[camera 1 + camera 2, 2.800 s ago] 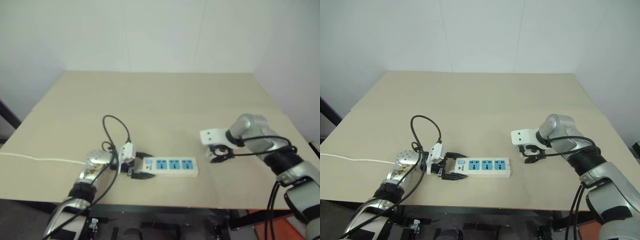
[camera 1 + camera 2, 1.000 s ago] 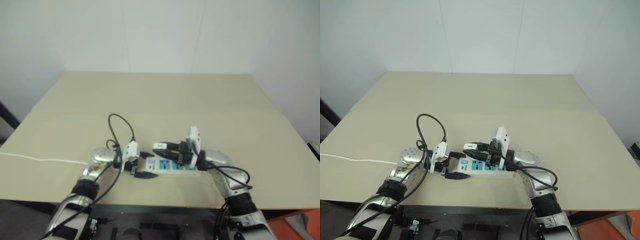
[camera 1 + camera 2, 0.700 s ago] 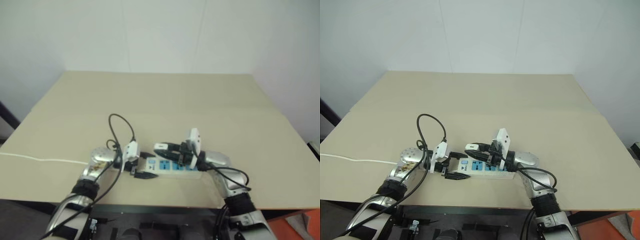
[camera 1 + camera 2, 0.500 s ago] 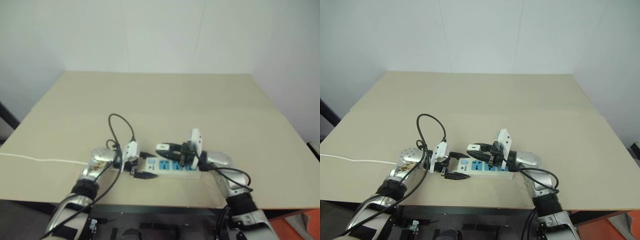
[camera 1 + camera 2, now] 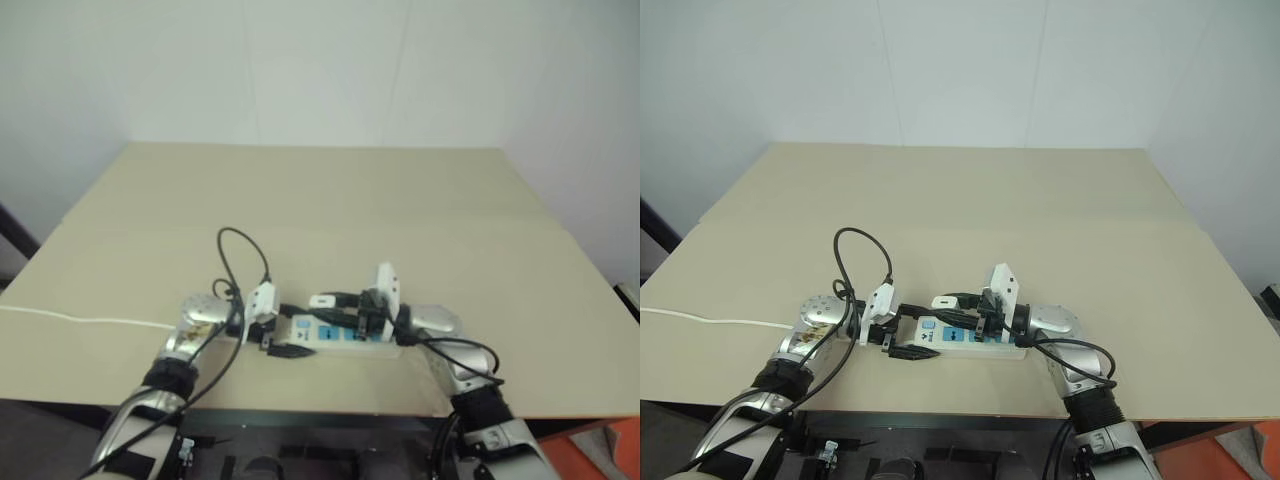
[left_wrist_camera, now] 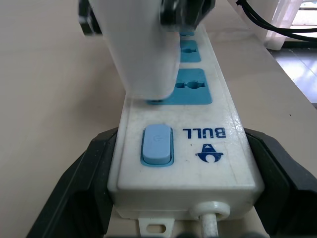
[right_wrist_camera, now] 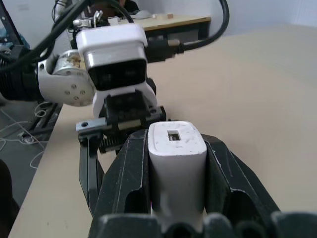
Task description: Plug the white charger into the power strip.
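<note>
Beige table (image 5: pixel 330 200), white walls (image 5: pixel 300 60)

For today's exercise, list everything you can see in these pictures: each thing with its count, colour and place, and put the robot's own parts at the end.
table: one, beige, under everything.
power strip: one, white with blue sockets and a blue switch, near the table's front edge, its switch end between the left tool's fingers.
white charger: one, white, held over the strip's socket nearest the switch.
thin cord: one, white, lying on the table toward its left edge.
left tool: one, black fingers, either side of the strip's switch end.
right tool: one, black fingers, shut on the white charger.
</note>
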